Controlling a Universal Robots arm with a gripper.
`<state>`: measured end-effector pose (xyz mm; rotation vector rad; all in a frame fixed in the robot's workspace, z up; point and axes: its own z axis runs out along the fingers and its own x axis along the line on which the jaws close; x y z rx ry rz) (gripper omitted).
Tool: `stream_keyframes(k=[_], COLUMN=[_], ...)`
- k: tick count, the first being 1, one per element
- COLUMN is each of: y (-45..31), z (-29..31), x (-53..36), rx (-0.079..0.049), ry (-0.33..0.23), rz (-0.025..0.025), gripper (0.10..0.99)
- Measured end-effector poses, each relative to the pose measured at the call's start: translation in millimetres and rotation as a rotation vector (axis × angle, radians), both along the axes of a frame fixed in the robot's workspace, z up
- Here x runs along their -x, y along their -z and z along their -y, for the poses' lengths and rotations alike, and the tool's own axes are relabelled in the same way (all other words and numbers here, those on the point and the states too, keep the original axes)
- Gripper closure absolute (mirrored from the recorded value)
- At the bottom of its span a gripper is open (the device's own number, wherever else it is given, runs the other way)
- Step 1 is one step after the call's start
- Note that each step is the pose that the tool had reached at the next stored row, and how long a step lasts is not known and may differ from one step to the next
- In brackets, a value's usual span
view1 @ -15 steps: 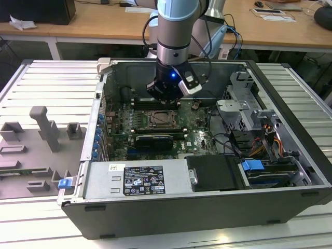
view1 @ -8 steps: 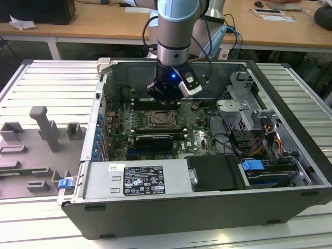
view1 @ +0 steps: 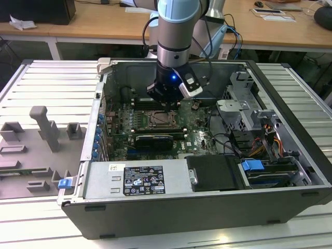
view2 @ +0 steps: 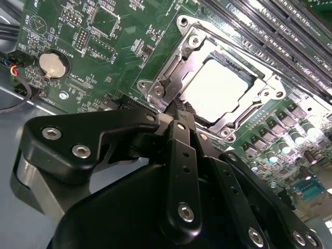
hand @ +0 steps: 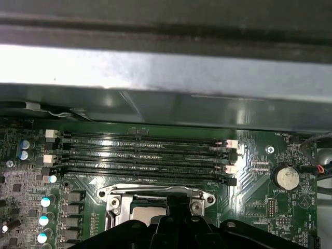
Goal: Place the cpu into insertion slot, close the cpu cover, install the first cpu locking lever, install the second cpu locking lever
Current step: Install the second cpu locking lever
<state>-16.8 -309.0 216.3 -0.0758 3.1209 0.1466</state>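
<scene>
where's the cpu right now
The cpu sits in the insertion slot, framed by the cpu cover, beside the long memory slots and just ahead of the gripper in the second wrist view.

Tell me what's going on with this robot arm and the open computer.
A single robot arm has its gripper lowered into an open computer case, right at the edge of the insertion slot on the green motherboard. The cpu already lies in the slot, its pale metal top showing through the cpu cover, which lies down around it. The gripper carries nothing.
</scene>
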Motion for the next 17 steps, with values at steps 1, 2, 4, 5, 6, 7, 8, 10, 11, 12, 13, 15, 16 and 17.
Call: stream_keyframes(k=[1,2,4,5,6,7,8,10,11,12,13,15,16,17], y=[0.0,0.0,-0.3,-0.8,-2.1,-3.4,-5.5,-9.6,-12.7,-13.2,-13.2,-13.1,-13.0,-13.0], z=[0.4,0.7,0.9,0.9,0.9,0.9,0.9,0.9,0.9,0.9,0.9,1.2,1.3,1.4], x=[0.0,0.0,0.1,0.0,0.0,0.0,0.0,0.0,0.0,0.0,0.0,0.0,0.0,0.0], rx=[0.0,0.0,0.0,0.0,0.0,0.0,0.0,0.0,0.0,0.0,0.0,0.0,0.0,0.0], ry=[0.0,0.0,0.0,0.0,0.0,0.0,0.0,0.001,0.002,0.002,0.002,0.002,0.002,0.002], rz=[0.0,0.0,-0.0002,-0.0001,-0.0001,0.0,0.0,-0.0001,-0.0001,0.0001,0.0001,0.0,0.0,0.0], gripper=[0.98,0.98,0.98,0.98,0.98,0.98,0.98,0.98,0.98,0.98,0.98,0.98,0.98,0.98])
